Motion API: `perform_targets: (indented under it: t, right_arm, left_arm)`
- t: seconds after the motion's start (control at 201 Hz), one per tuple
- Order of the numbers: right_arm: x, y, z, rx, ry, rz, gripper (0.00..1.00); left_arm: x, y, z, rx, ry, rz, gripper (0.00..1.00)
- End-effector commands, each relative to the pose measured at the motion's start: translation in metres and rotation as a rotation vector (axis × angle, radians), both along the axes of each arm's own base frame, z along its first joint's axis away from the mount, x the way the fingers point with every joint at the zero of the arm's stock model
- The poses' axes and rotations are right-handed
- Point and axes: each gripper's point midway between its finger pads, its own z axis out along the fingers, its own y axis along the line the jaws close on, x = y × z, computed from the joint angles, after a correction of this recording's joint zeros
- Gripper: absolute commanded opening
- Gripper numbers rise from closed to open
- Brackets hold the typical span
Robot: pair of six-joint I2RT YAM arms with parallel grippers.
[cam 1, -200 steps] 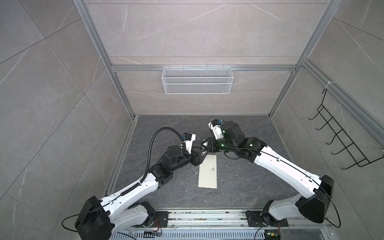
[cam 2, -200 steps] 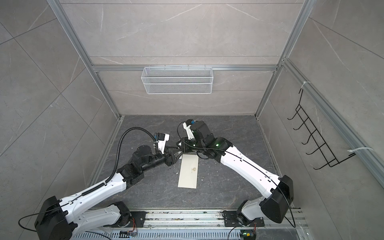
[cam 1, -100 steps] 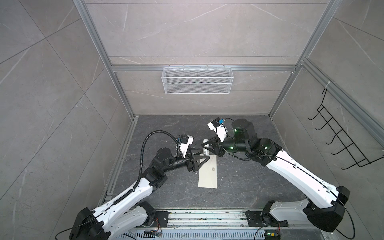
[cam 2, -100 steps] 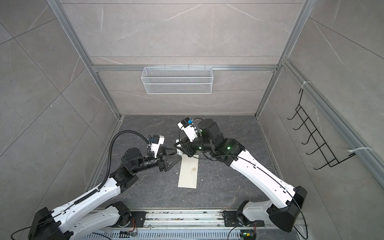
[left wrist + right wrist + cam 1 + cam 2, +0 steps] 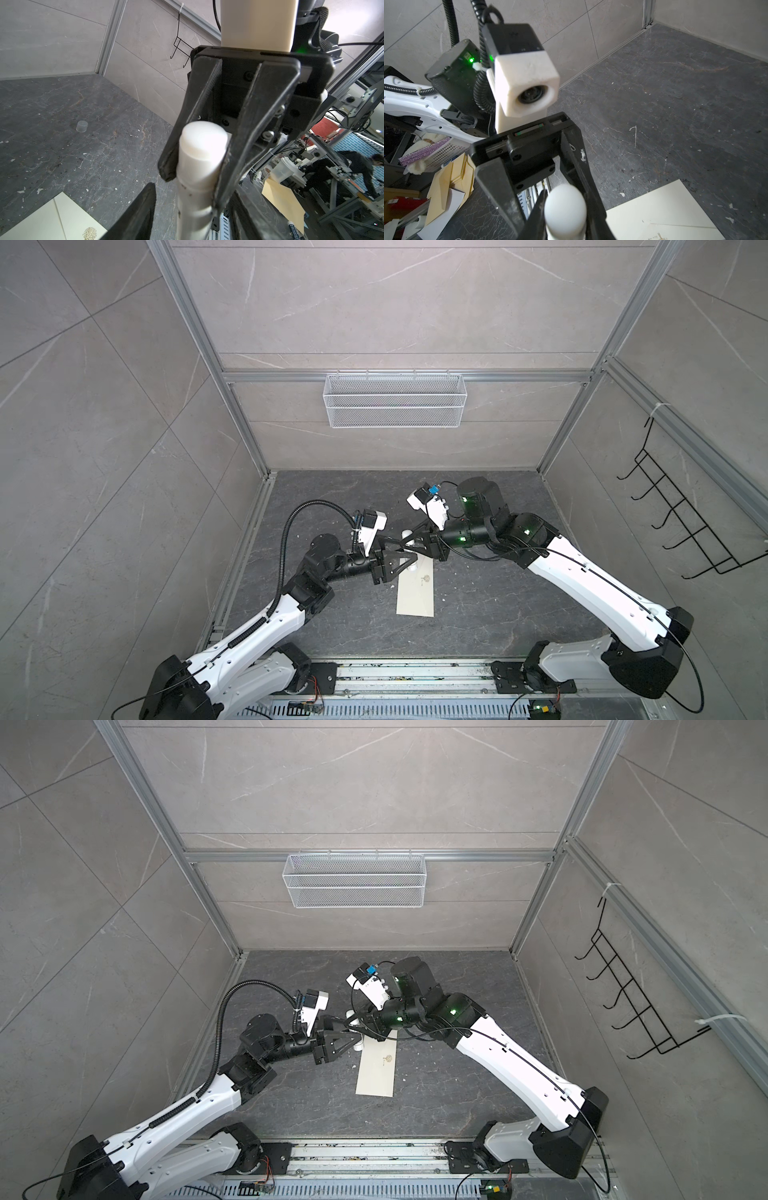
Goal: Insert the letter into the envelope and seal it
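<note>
The cream-white envelope point(image 5: 415, 593) point(image 5: 376, 1073) lies flat on the dark floor, its small emblem facing up. My right gripper point(image 5: 564, 199) is shut on a white glue stick point(image 5: 564, 207) point(image 5: 199, 162), held just above the envelope's far end. My left gripper point(image 5: 409, 553) faces it from the left. Its fingers point(image 5: 137, 214) straddle the same glue stick, open, with a gap showing on one side. The letter is out of view.
A small clear cap point(image 5: 81, 126) stands on the floor beyond the grippers. A white wire basket point(image 5: 395, 406) hangs on the back wall and a black hook rack point(image 5: 685, 522) on the right wall. White flecks dot the floor.
The left gripper drew back to the left with its jaws spread wide, then stayed there, still open, while the right gripper brought the glue stick between them. The right gripper kept hold of the stick.
</note>
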Motion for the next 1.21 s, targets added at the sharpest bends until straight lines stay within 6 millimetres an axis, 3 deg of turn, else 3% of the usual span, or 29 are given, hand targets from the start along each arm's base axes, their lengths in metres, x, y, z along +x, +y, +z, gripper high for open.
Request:
perform_targets:
  t: [0.0, 0.294, 0.493, 0.583, 0.707, 0.847, 1.046, 1.2]
  right_arm:
    - [-0.007, 0.001, 0.014, 0.015, -0.027, 0.041, 0.00]
    - [-0.005, 0.003, 0.013, 0.010, -0.023, 0.042, 0.00]
    - [-0.001, 0.003, 0.015, 0.013, -0.026, 0.024, 0.00]
    - [0.001, 0.001, 0.019, 0.015, -0.035, 0.000, 0.21]
    - [0.011, -0.009, 0.028, 0.007, -0.071, -0.093, 0.48]
    - [0.015, -0.032, 0.043, 0.002, -0.125, -0.207, 0.98]
    - [0.020, -0.073, 0.052, -0.049, -0.175, -0.388, 0.99]
    - [0.024, -0.102, 0.044, -0.125, -0.223, -0.499, 0.99]
  left_arm:
    - [-0.006, -0.002, 0.024, -0.036, -0.053, -0.049, 0.50]
    - [-0.001, -0.005, 0.023, -0.023, -0.037, -0.043, 0.41]
    - [0.005, -0.005, 0.020, -0.019, -0.021, -0.014, 0.12]
    - [0.011, -0.003, 0.018, -0.011, -0.009, 0.027, 0.00]
    - [0.023, 0.003, 0.012, 0.010, 0.007, 0.119, 0.00]
    - [0.033, 0.011, 0.009, 0.026, 0.011, 0.202, 0.00]
    - [0.041, 0.016, 0.009, 0.029, 0.004, 0.264, 0.00]
    - [0.043, 0.017, 0.008, 0.030, 0.005, 0.277, 0.00]
